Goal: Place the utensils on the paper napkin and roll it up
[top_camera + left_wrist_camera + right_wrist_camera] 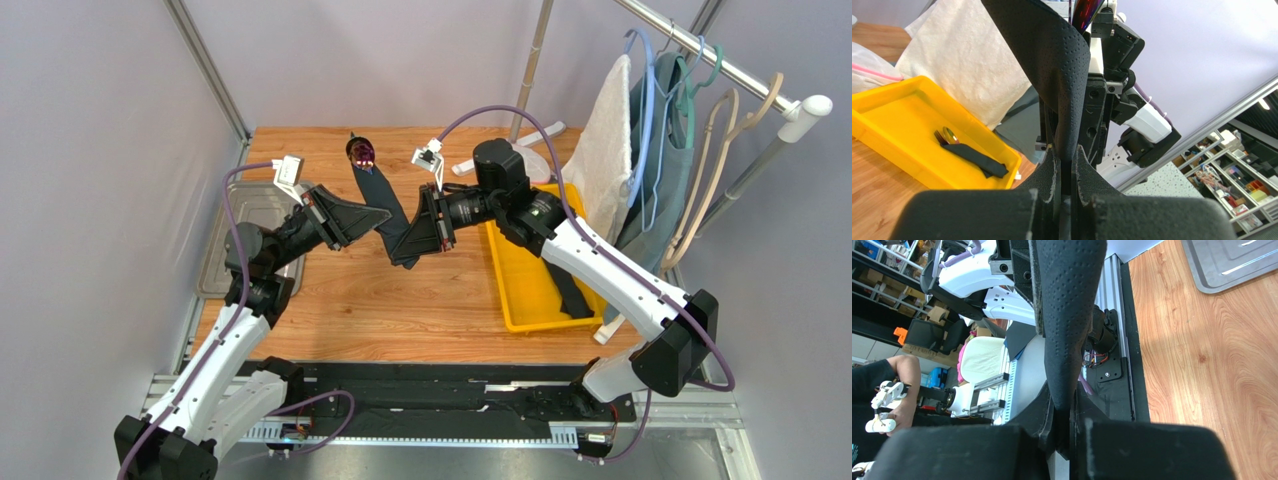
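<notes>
The black paper napkin (385, 215) is rolled into a long tube around the utensils and is held in the air over the wooden table. A shiny purple utensil head (361, 152) sticks out of its far end, and also shows in the left wrist view (1087, 12). My left gripper (386, 214) is shut on the roll from the left (1066, 150). My right gripper (413, 248) is shut on its near end from the right (1064, 390). The roll runs up the middle of both wrist views (1052, 65) (1069, 315). The handles are hidden inside.
A yellow tray (515, 270) at the right holds another black rolled bundle (974, 157) with gold utensil heads (947, 135). A metal tray (225, 240) lies at the left edge. A white towel (605, 150) and hangers hang on a rack at the back right.
</notes>
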Tool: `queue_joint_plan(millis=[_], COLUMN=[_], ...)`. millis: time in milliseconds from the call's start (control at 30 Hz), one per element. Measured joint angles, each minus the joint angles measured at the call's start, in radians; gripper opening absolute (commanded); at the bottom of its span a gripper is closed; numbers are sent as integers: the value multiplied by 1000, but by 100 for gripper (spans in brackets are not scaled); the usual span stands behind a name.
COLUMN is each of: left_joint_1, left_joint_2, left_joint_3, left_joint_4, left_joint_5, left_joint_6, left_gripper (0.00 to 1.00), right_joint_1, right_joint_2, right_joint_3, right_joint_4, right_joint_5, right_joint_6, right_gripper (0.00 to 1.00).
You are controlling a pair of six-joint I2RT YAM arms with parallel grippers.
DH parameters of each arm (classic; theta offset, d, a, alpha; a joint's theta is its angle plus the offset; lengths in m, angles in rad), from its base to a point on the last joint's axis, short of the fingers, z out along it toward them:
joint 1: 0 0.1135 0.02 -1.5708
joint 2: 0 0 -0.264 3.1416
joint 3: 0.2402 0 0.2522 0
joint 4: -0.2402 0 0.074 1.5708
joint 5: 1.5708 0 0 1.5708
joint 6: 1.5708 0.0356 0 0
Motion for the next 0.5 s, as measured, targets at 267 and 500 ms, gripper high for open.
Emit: queue_joint_plan(millis=[267,500], left_joint_1=[1,4], left_joint_2=[0,0], left_joint_3=[0,0], left_joint_4=[-1,0], left_joint_5=[9,14], left_joint_6=[9,14], left_gripper=[0,0], right_joint_1=[-4,-63], right_joint_2=[-1,-1], right_joint_3=[4,86], right_joint_4=[-40,-106], right_joint_5=[6,28], right_joint_6=[-25,-43], right_gripper=[66,65])
